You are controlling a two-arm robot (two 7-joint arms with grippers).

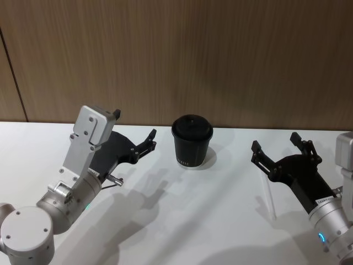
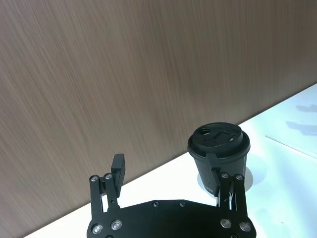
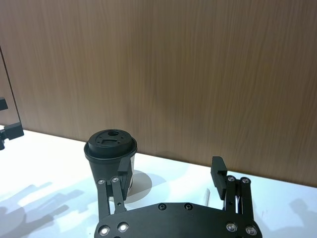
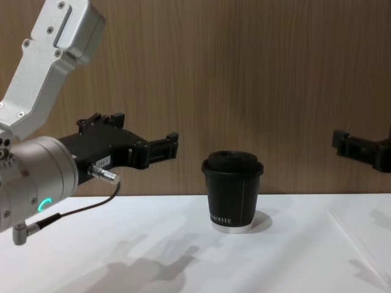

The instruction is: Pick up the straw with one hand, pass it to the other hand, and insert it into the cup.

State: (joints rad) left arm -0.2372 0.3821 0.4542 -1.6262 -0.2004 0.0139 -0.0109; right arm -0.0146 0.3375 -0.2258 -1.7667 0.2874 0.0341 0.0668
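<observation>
The black cup (image 1: 192, 144) with its domed lid stands upright at the back middle of the white table (image 1: 182, 221), also seen in the chest view as cup (image 4: 233, 192). The thin white straw (image 1: 271, 197) lies flat on the table to the cup's right, under my right gripper (image 1: 276, 142); straw (image 4: 355, 237) runs toward the front right. That right gripper hovers above it, open and holding nothing. My left gripper (image 1: 134, 127) hangs open and empty in the air left of the cup, pointing toward it. Each wrist view looks past open fingers at the cup (image 2: 219, 148) (image 3: 111, 151).
A brown wood-grain wall (image 1: 176, 55) closes the table's far edge just behind the cup. Bare white tabletop stretches in front of the cup and between the two arms.
</observation>
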